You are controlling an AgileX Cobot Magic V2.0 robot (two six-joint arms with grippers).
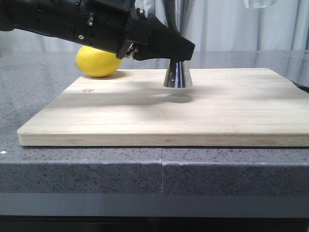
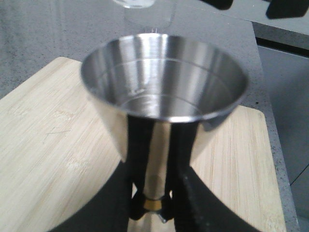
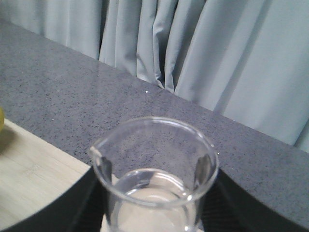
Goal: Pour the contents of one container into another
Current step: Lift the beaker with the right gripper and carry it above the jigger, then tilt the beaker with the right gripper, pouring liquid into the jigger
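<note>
The steel jigger [image 1: 177,75] stands upright over the wooden board [image 1: 231,116], its foot at or just above the surface with a small shadow under it. My left gripper [image 1: 181,52] reaches in from the left and is shut on the jigger's narrow waist. In the left wrist view the black fingers [image 2: 137,159] clamp at the gold band, and the jigger's open mouth [image 2: 164,77] faces up. The glass beaker [image 3: 154,169] is held upright in my right gripper [image 3: 154,193], high and to the right of the jigger. Only the beaker's base [image 1: 263,3] shows in the front view.
A yellow lemon [image 1: 98,61] lies at the board's far left corner, behind my left arm. The board rests on a grey speckled counter [image 1: 96,164]. Grey curtains [image 3: 231,58] hang behind the counter.
</note>
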